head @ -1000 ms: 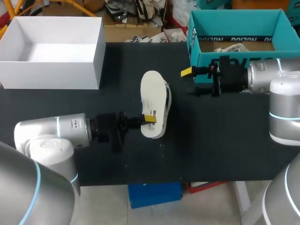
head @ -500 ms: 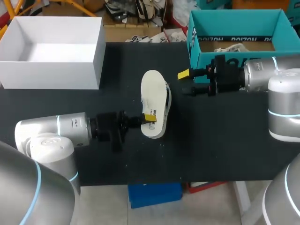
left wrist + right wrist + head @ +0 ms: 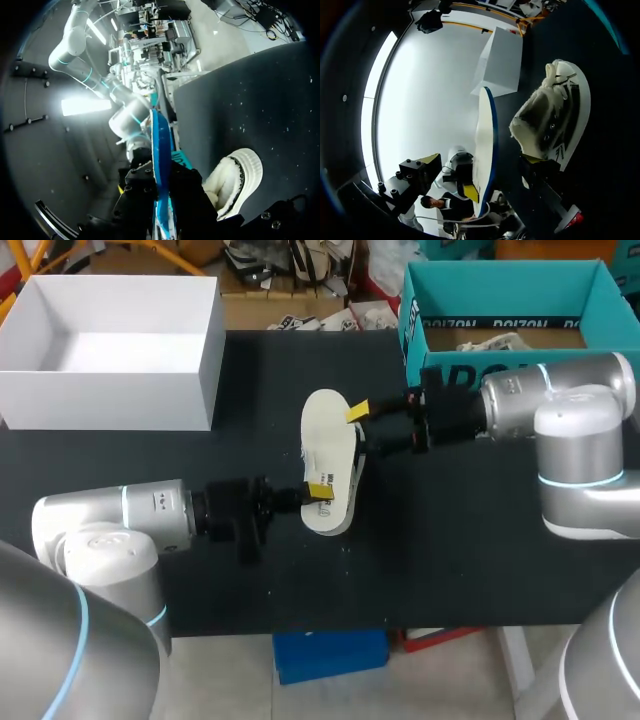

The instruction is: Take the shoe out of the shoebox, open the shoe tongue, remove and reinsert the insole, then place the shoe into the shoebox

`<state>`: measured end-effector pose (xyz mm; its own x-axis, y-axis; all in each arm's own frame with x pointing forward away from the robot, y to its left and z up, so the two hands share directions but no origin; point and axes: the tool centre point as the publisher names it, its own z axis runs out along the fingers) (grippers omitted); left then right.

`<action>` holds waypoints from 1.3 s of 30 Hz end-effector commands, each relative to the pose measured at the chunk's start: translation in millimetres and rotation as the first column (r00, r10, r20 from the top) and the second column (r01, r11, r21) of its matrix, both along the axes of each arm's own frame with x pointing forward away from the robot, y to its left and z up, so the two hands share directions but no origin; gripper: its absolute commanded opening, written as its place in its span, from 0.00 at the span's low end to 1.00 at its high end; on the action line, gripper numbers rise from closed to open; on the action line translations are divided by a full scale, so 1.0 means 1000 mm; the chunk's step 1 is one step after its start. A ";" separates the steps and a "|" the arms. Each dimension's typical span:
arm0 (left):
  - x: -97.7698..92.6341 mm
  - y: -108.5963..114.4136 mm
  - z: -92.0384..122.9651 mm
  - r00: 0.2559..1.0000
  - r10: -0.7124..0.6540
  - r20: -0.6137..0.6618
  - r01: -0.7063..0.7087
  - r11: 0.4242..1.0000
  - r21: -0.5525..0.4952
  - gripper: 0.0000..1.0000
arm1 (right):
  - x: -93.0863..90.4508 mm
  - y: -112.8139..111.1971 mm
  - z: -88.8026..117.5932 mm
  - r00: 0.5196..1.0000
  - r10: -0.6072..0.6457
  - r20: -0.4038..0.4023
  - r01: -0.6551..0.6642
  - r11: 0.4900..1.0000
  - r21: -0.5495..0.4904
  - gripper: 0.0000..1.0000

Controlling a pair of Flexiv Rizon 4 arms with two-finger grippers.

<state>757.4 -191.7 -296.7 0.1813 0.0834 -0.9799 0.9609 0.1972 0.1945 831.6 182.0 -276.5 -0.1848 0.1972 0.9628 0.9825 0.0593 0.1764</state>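
Over the dark tabletop (image 3: 480,540), the left end effector (image 3: 318,490) pinches the near end of the insole (image 3: 325,440), whose long axis runs away from me above the shoe (image 3: 550,115) (mid-table, apparently sole down), while the right end effector (image 3: 360,428), fingers apart, brackets its far half crosswise, forearm level.

White flat insole (image 3: 325,440), blue underneath, held level just above white lace-up fabric shoe (image 3: 550,125) upright mid-table; teal cardboard shoebox (image 3: 505,300) open behind
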 end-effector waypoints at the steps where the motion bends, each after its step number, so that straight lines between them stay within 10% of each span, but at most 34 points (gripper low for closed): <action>1: -0.001 -0.001 0.000 1.000 0.005 0.002 -0.005 1.000 0.004 0.00 | -0.009 0.013 -0.005 1.000 -0.022 0.002 0.022 1.000 0.007 1.00; 12: -0.001 -0.001 0.000 1.000 0.005 0.002 -0.005 1.000 0.004 0.00 | -0.016 0.026 -0.012 1.000 -0.022 -0.016 0.023 0.999 0.024 0.90; 17: -0.001 -0.001 0.000 1.000 0.005 0.002 -0.005 1.000 0.004 0.00 | -0.014 0.027 -0.014 0.999 -0.021 -0.024 0.022 1.000 0.022 0.34; 22: -0.001 -0.001 0.000 1.000 0.005 0.002 -0.005 1.000 0.004 0.00 | -0.011 0.027 -0.017 0.999 -0.017 -0.033 0.018 1.000 0.021 0.10; 39: -0.001 -0.001 0.000 1.000 0.005 0.002 -0.005 1.000 0.004 0.00 | -0.010 0.035 -0.028 0.999 -0.009 -0.050 0.011 0.999 0.032 0.00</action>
<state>757.1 -190.2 -296.9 0.1807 0.0850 -0.9799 0.9611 0.1963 0.1942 821.0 214.7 -303.2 -0.1345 0.1671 0.9767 0.9907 0.0445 0.1288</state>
